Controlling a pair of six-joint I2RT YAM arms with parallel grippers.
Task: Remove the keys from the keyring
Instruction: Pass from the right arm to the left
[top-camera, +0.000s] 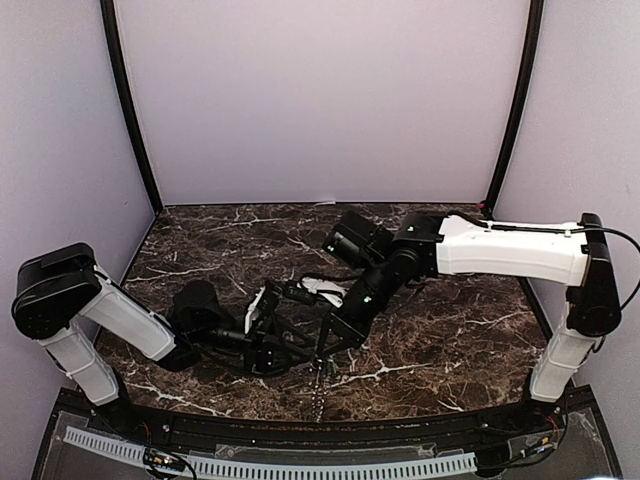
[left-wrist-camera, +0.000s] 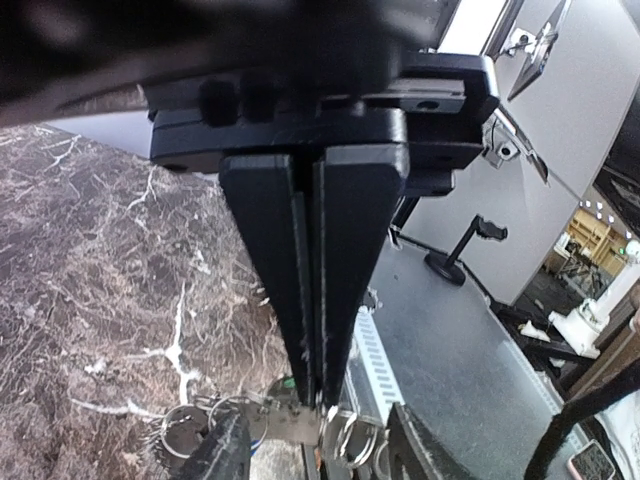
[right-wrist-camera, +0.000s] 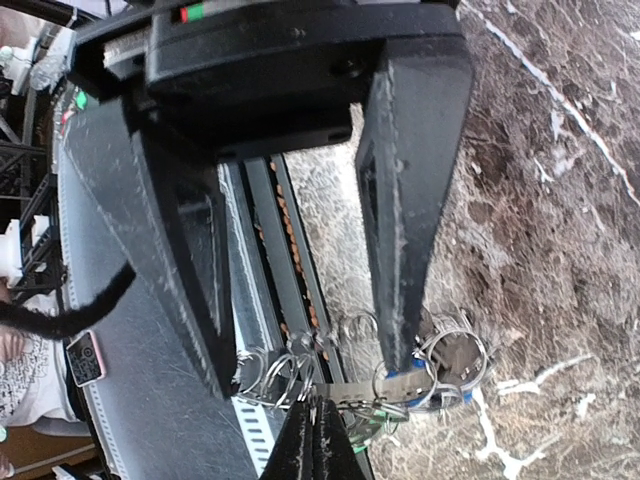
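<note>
The keyring (right-wrist-camera: 360, 388) shows as a flat grey metal strip strung with several wire split rings, held just above the table's front edge. My right gripper (right-wrist-camera: 320, 412) is shut, its tips pinching the strip's middle; the left wrist view shows those shut fingers (left-wrist-camera: 340, 250) from the other side. My left gripper (left-wrist-camera: 320, 447) is open, one finger on each side of the strip (left-wrist-camera: 285, 415). A blue key head (right-wrist-camera: 413, 381) sits by one left finger (right-wrist-camera: 400, 300), and a green one (right-wrist-camera: 368, 432) hangs below. In the top view both grippers meet at the keyring (top-camera: 322, 372).
The dark marble table (top-camera: 450, 330) ends just below the grippers, where a white perforated rail (top-camera: 300, 467) runs along the front. Lilac walls (top-camera: 320, 100) close the back and sides. Both arms reach inward from the table's two near corners.
</note>
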